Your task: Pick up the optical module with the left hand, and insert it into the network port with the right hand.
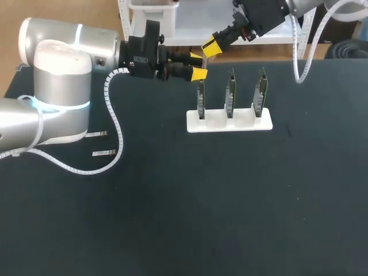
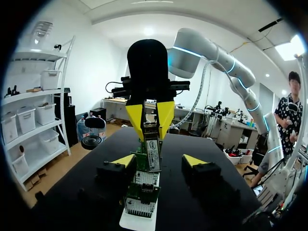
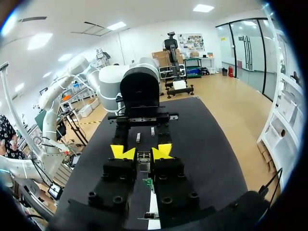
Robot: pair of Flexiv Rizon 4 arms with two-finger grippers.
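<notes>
Yellow fingers point(image 2: 136, 115) half hide optical module point(image 2: 153, 153).

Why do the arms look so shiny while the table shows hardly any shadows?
Head view: overhead light gleams off the silver shell of the left arm, a blue ring glows at its joint, and the black table swallows shadows. Left wrist view: the right arm bears glowing cyan rings. Right wrist view: the left arm's shell glares pale.
</notes>
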